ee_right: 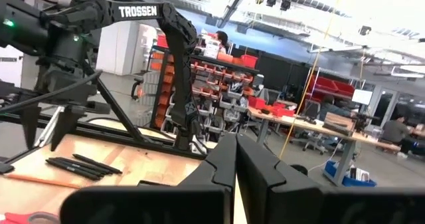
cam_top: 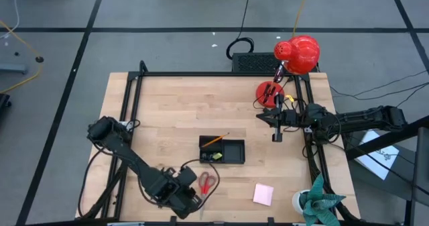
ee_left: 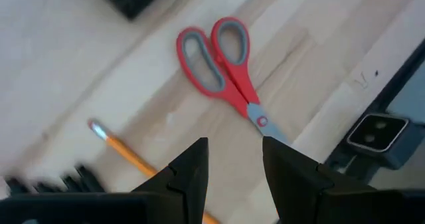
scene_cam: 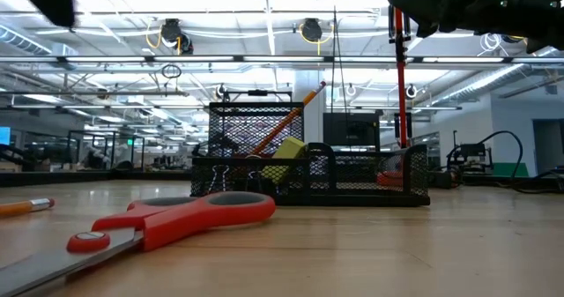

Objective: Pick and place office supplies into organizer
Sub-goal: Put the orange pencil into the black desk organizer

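Wooden tabletop is filling my overhead feed. At its near-left, my left gripper is hovering with fingers apart above the red-handled scissors, an orange pencil lying just beside. Centrally, the black organizer is sitting. Far right, my right gripper is waiting, fingers pressed together.

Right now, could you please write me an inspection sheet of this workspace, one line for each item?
Surface: wooden table, black frame rails.
Job's things: scissors and pencil lie loose; pink pad loose; organizer holds a pencil and a yellow-green bit.
Clutter: red desk lamp; potted plant at a corner.
Grippers: left gripper open above the scissors; right gripper shut, raised near the lamp.
Cables: several on the floor behind the table.
Surroundings: workshop benches; seated people far off.
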Controlling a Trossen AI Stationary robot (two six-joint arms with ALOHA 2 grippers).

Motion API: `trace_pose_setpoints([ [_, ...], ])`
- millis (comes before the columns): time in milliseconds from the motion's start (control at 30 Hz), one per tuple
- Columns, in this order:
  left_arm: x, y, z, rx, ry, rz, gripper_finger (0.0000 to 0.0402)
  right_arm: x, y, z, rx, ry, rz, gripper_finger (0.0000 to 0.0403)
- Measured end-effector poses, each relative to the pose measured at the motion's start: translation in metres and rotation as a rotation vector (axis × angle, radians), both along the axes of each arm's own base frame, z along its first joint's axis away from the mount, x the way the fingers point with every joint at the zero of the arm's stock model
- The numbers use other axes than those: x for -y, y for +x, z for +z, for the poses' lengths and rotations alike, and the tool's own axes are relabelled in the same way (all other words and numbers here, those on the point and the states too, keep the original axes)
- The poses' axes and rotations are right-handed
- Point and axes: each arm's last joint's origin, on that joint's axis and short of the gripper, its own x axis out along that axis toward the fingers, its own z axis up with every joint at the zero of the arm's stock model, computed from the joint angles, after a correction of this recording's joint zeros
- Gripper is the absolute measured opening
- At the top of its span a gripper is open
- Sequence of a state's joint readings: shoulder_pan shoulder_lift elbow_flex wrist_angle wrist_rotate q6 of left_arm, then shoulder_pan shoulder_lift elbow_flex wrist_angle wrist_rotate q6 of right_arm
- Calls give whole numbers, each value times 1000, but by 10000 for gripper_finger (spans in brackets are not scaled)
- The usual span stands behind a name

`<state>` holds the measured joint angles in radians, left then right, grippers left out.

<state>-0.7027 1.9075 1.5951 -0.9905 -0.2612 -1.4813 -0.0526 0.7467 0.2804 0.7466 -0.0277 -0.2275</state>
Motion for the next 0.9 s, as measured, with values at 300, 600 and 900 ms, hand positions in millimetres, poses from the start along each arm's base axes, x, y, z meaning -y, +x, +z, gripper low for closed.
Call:
trace_pose_setpoints([
  [300, 35, -19, -21, 130, 28, 256, 147, 0, -1, 2, 23, -22, -4, 4],
  [600, 50, -4, -44, 248, 0, 300, 147, 0, 0, 1, 5, -29, -3, 4],
  [900, 24, 12, -43, 164, -15, 376, 147, 0, -1, 3, 27, -57, -10, 4],
])
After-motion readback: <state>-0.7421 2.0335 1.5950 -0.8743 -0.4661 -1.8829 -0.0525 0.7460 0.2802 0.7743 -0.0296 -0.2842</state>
